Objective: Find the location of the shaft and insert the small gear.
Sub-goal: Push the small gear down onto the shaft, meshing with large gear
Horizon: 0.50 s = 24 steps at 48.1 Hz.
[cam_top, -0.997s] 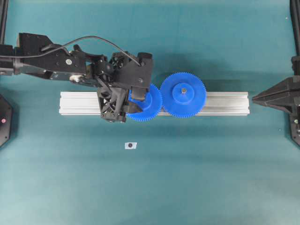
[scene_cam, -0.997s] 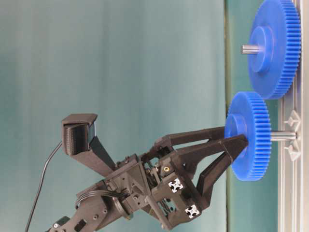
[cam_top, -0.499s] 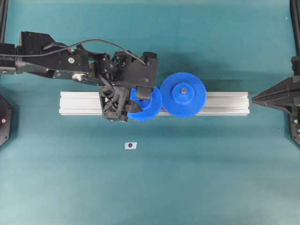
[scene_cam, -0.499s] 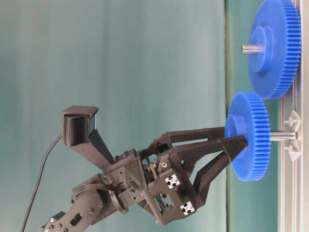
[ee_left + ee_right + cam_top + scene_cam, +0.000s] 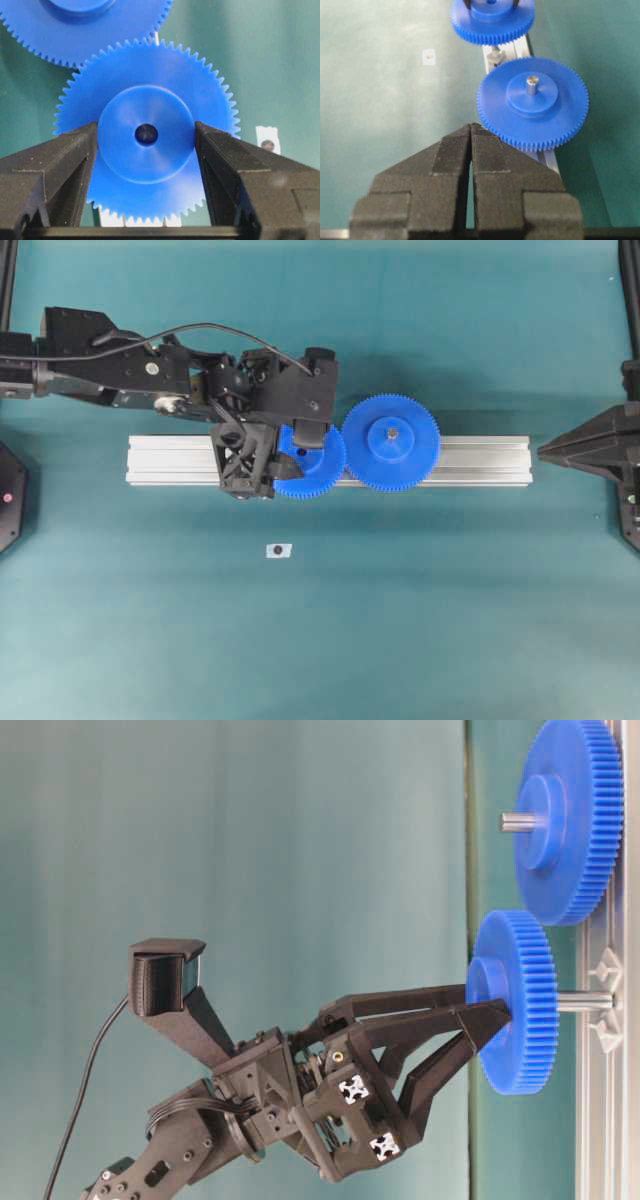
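Blue small gear [image 5: 146,150]: left hand [image 5: 146,137] clamps its hub; table-level shows shaft [image 5: 585,1002].

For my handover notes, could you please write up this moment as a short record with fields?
small gear: blue small gear sits on the shaft, part of the shaft showing between it and the rail
larger gear: larger gear on its own pin, teeth next to the small gear's
rail: silver rail lying across the green table
left hand: left hand straddles the small gear's hub, fingers at its sides
right hand: right hand shut, holding nothing, back from the gears
other: small white tag on the table
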Each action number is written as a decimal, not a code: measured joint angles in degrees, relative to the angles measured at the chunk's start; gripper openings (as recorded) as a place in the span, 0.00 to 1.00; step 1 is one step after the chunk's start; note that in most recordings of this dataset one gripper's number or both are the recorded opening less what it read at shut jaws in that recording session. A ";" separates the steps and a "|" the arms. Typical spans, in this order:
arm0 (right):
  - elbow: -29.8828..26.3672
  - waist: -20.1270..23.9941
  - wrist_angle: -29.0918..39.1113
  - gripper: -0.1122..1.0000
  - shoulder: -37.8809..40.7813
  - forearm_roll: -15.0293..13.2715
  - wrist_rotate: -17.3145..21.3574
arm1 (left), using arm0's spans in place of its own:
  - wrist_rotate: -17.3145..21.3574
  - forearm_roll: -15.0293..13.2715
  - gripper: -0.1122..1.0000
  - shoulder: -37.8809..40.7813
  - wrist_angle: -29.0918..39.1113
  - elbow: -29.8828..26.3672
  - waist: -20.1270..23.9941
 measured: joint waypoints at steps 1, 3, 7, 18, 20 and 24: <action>0.00 0.00 0.09 0.12 0.00 0.00 0.00 | 0.00 0.00 0.79 -0.09 0.00 0.00 0.00; 0.00 0.00 0.09 0.12 0.00 0.00 0.00 | -0.18 0.00 0.85 -0.09 0.00 -0.09 0.00; 0.00 0.09 0.00 0.12 0.00 0.00 0.00 | -0.26 0.00 0.89 0.09 0.00 -0.18 -0.09; 0.09 0.00 0.00 0.12 0.00 0.00 0.00 | -0.26 0.00 0.89 0.44 0.09 -1.14 -0.53; 0.09 0.00 0.00 0.12 0.00 0.00 0.00 | -0.26 0.00 0.89 0.44 0.09 -1.49 -0.62; 0.09 0.09 0.00 0.12 0.00 0.00 0.00 | 0.09 0.09 0.89 0.44 0.35 -2.37 -0.62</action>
